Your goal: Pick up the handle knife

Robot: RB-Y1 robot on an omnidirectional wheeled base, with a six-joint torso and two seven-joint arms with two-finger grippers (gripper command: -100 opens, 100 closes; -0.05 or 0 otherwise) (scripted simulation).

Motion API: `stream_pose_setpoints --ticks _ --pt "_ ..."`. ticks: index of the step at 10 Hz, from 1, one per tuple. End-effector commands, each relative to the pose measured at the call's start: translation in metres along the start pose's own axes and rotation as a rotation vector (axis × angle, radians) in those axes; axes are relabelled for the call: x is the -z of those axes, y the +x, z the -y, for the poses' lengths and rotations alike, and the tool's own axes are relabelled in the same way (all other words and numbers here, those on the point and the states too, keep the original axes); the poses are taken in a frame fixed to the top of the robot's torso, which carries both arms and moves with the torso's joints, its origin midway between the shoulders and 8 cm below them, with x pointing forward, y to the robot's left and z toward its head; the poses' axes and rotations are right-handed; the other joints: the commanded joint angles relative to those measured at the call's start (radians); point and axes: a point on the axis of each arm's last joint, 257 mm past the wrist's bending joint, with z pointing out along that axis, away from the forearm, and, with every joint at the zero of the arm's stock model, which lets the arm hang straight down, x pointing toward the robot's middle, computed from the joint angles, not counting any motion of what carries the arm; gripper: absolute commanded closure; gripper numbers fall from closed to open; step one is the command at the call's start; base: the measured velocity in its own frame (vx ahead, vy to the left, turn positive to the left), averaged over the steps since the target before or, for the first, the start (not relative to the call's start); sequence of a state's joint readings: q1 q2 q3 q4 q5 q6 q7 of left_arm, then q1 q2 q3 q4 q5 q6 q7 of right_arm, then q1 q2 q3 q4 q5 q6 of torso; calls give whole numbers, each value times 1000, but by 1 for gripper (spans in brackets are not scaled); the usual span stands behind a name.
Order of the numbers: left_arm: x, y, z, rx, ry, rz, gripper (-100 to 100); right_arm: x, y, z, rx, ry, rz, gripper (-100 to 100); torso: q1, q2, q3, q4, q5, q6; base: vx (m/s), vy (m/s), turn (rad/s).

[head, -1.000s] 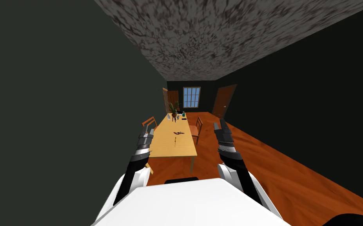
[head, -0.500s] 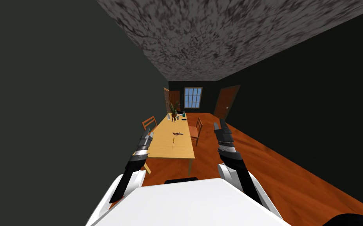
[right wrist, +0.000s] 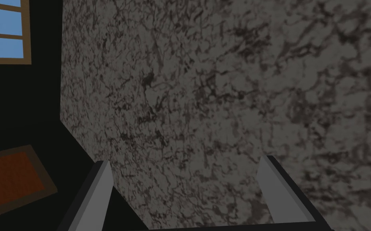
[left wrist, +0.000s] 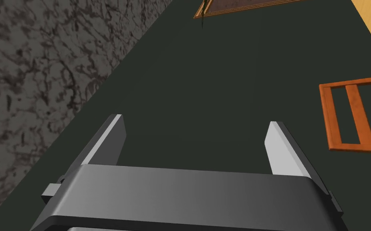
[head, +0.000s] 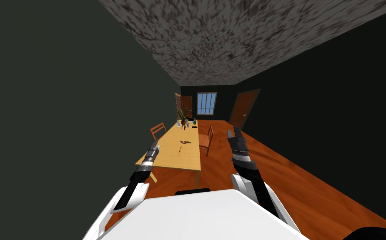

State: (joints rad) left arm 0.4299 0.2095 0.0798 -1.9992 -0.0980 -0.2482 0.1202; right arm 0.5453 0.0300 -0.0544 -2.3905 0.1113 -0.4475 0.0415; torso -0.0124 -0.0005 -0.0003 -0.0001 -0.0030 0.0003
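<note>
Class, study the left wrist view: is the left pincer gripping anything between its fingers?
No: the left pincer stands open, its two fingers wide apart with nothing held between them.

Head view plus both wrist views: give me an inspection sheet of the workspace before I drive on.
Surface: light wooden table ahead, beyond the arms' reach, I judge.
Job's things: thin yellowish item lying on the table, likely the knife; too small to confirm.
Clutter: dark red item beyond it; potted plant and small bottles at the far end.
Pincers: left pincer open, empty; right pincer open, empty.
Cables: nothing seen.
Surroundings: chair and second chair flanking the table; window; door; wooden floor.
</note>
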Motion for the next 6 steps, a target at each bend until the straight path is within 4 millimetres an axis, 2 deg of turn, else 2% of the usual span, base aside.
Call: stream_pose_setpoints --ticks 1,2,3,4,5,6 --pt "-1 -15 -24 -21 -55 7 -100 0 0 0 0 0 0 0 0 0 0 0 0 0 -1 -180 60" --pt "0 -30 -44 -36 -107 17 -100 0 0 0 0 0 0 0 1 0 0 0 0 0 -8 -257 112" --pt "2 -30 -51 -36 -121 18 -100 0 0 0 0 0 0 0 -3 0 0 0 0 0 -3 -192 50" --pt "2 -47 -66 -49 -163 33 -100 0 0 0 0 0 0 0 -1 -1 0 0 0 0 8 -172 38" --pt "5 -48 -74 -49 -180 34 -100 0 0 0 0 0 0 0 1 -1 -1 0 0 0 -12 -131 36" --pt "5 -66 -85 -59 -217 53 -100 0 0 0 0 0 0 0 4 0 0 0 1 0 -1 -185 49"
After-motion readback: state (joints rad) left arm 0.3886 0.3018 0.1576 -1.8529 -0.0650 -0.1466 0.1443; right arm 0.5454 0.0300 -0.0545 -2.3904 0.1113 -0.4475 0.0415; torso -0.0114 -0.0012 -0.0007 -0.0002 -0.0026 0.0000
